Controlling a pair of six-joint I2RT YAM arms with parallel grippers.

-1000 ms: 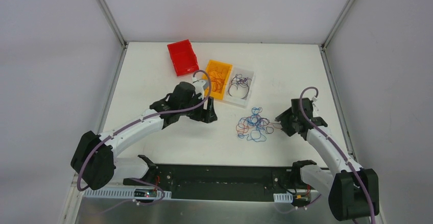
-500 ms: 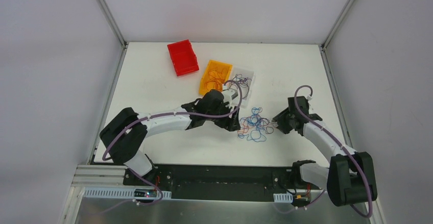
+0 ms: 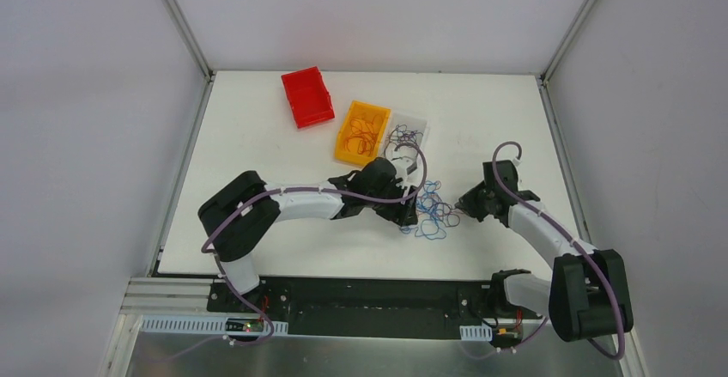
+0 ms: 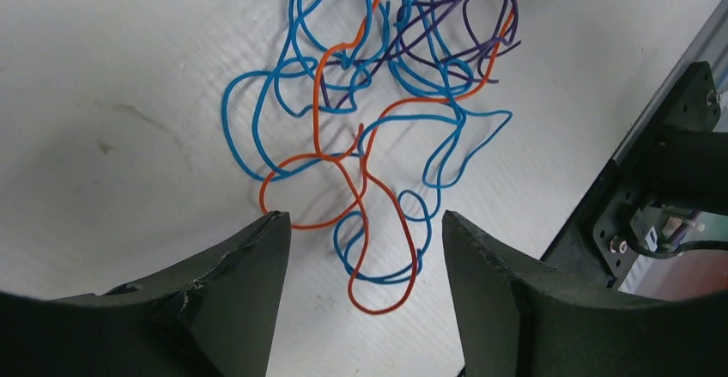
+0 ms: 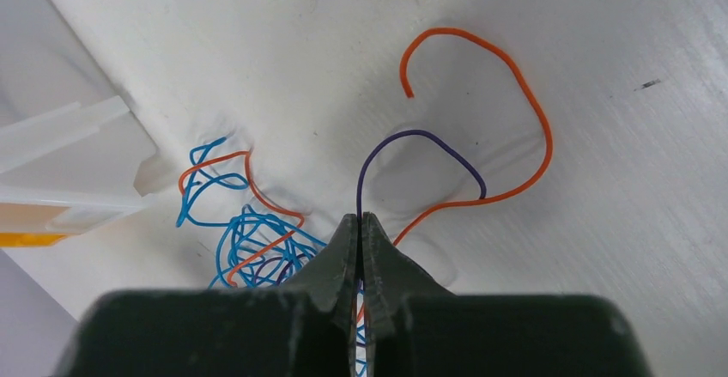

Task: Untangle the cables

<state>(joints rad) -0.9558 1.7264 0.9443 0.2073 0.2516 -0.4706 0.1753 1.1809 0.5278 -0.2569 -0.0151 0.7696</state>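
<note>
The cables lie as a loose tangle of thin blue, orange and purple strands on the white table. My left gripper is at the tangle's left edge. In the left wrist view it is open, and an orange loop and a blue loop lie on the table between its fingers, untouched. My right gripper is at the tangle's right edge. In the right wrist view its jaws are pressed together on a purple strand that arcs out ahead of the tips. An orange strand curves beside it.
Behind the tangle stand a red bin, an orange bin with orange wires in it, and a clear bin with dark wires in it. The clear bin's corner shows at the left of the right wrist view.
My left arm swung right from the orange bin to the tangle's left side. My right gripper edged toward the tangle and shut on the purple strand.
</note>
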